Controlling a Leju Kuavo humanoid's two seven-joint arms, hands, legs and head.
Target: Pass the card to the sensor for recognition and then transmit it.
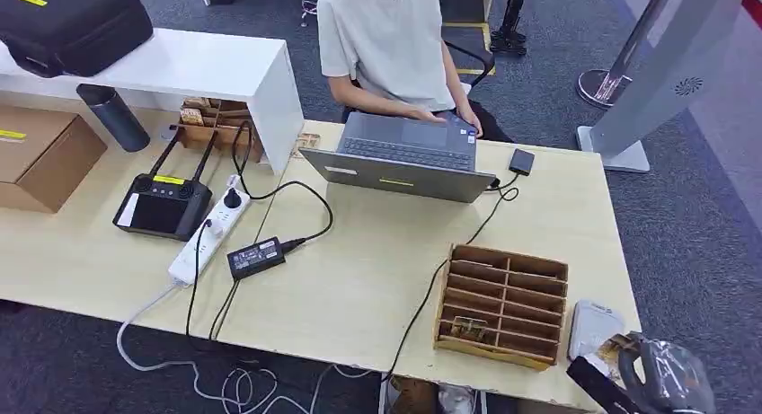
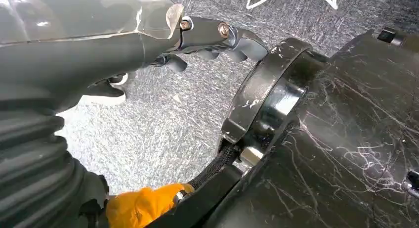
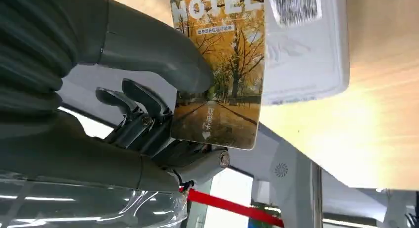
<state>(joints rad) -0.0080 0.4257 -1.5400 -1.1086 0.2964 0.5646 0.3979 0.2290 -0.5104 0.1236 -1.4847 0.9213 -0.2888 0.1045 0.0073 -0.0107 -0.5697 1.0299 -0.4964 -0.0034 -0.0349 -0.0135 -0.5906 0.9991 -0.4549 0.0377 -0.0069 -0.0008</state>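
1 hotel card (image 3: 217,74) sits pinched in your right hand (image 3: 148,114), thumb and fingers clamped on it, just beside the white sensor (image 1: 595,328) at the table's (image 1: 359,279) near right corner. Lay it flat over the sensor's face; your left hand (image 2: 148,35) hangs low, fingers curled in, holding nothing.

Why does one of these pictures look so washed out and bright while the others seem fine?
Right wrist view: strong glare bleaches the table beyond the card held by the right hand, and the white sensor looks soft. Head view: evenly lit. Left wrist view: the left hand is sharp, with slight shine.
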